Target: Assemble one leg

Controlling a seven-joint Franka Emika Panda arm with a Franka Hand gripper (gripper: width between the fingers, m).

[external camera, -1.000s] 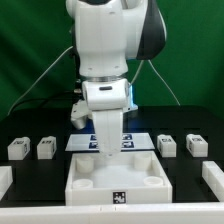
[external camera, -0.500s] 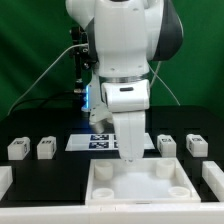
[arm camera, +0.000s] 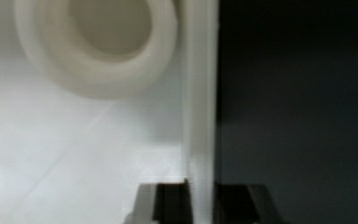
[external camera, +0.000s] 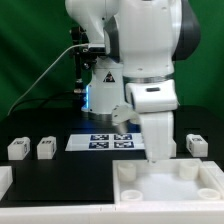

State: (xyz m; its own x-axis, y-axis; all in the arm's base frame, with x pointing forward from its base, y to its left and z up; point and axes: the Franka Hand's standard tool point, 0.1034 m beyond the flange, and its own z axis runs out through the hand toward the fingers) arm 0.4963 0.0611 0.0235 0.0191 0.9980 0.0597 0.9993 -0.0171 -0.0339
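Two legs (external camera: 17, 148) (external camera: 46, 148), small white blocks with tags, lie on the black table at the exterior view's left. A third leg (external camera: 198, 145) lies at the right, behind the arm. My gripper (external camera: 160, 162) reaches down onto the far rim of the large white square part (external camera: 180, 190), which has raised rims and round corner holes. In the wrist view the two dark fingers (arm camera: 167, 205) stand on either side of the part's thin rim (arm camera: 201, 120), shut on it, with a round hole (arm camera: 108, 40) nearby. The gripper (arm camera: 201, 207) touches no leg.
The marker board (external camera: 100, 141) lies flat behind the large part, in the middle of the table. A white piece (external camera: 4, 180) shows at the left front edge. A green wall and cables stand behind the arm.
The arm has swung toward the exterior view's right, and the large white square part has slid right with it, now reaching the frame's right edge. The legs have not moved.
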